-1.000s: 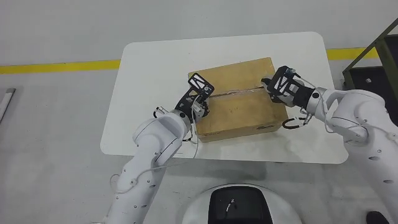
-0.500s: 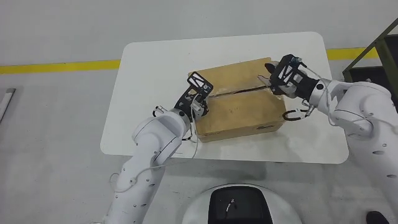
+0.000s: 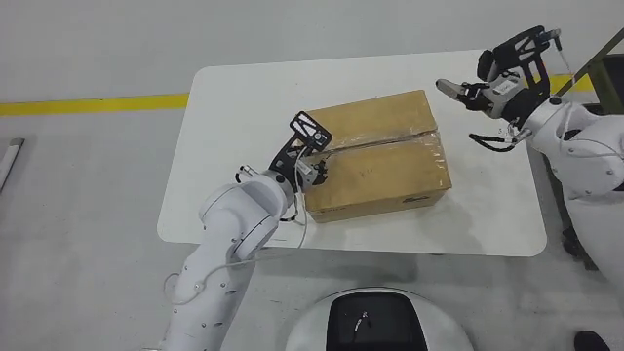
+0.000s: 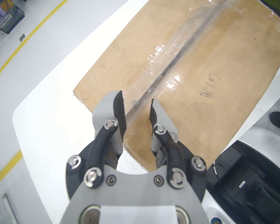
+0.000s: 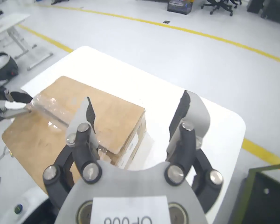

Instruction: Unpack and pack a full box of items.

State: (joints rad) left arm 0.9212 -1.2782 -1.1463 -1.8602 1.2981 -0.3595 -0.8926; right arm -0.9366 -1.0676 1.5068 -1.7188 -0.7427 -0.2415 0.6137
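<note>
Pulled back from right end of box (image 3: 380,151) to above far right corner of counter (image 3: 244,107): right fingers (image 5: 196,113), spread wide, empty; left fingers (image 4: 107,113) part open, empty, straddling clear-taped centre seam (image 4: 177,47) at left end. Brown cardboard, closed, mid-counter.

**Box mid-table, grippers at 9 and 2**

The box (image 3: 380,156) sits on the table (image 3: 244,107), just toward 4 o'clock of its middle. Its tape seam (image 4: 177,54) runs from 9 to 3. The left gripper (image 4: 135,103) is at the seam's 9 o'clock end; the right gripper (image 3: 466,78) hangs off the box's 2 o'clock corner, apart from it
</note>
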